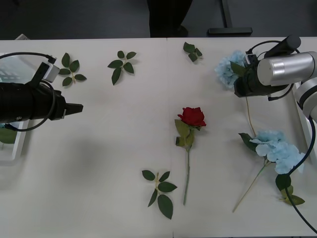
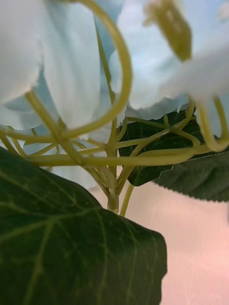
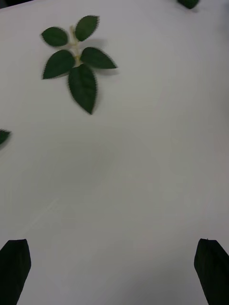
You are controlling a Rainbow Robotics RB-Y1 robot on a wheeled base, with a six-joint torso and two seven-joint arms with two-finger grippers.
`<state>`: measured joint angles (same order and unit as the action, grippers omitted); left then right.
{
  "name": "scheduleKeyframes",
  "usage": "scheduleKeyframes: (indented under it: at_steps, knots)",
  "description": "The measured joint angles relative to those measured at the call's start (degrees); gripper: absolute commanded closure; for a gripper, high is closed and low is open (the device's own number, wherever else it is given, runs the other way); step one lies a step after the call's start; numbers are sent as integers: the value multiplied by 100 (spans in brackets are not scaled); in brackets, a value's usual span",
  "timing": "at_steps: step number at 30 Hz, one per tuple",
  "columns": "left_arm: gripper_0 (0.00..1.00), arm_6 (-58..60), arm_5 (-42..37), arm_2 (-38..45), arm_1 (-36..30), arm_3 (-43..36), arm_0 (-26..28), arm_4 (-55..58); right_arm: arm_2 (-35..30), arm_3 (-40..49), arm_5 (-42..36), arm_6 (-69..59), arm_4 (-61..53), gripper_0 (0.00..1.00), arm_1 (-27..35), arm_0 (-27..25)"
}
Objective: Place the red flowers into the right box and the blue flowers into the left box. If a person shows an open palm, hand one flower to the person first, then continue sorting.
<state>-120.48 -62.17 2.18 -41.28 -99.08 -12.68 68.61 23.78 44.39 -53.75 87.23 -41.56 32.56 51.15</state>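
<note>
At the table's far right, the right gripper [image 1: 237, 85] reaches level against a blue flower [image 1: 229, 68], though whether the jaws hold it cannot be told.

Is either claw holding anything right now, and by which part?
Left claw is open and empty. Right claw is at the far blue hydrangea; a hold cannot be told.

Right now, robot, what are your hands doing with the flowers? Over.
Left gripper open, empty, by left box. Right gripper at far blue flower; a hold cannot be told. Rose and near blue flower lie unsorted.
</note>
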Motion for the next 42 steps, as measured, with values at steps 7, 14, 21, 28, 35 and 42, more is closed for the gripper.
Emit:
scheduleKeyframes:
  at_steps: [7, 14, 21, 28, 35, 42]
  knots:
    - [0, -527, 680, -411, 35, -236, 509, 942, -456, -7, -873, 0, -189, 100, 35, 267]
    - [0, -1485, 781, -425, 261, -352, 888, 1611, -593, -2, -1734, 984, -1473, 100, 523, 564]
    - [0, -1756, 782, -426, 285, -354, 893, 1619, -679, 6, -2108, 1922, -2946, 100, 1187, 567]
    - [0, -1756, 783, -426, 286, -356, 893, 1620, -759, 6, -2204, 2149, -3079, 100, 1399, 567]
    - [0, -1756, 783, -426, 286, -357, 893, 1620, -1612, 16, -2172, 3075, -4232, 100, 1399, 568]
    - [0, -1756, 784, -426, 287, -360, 894, 1623, -1821, 633, -1319, 4599, -5554, 100, 1399, 568]
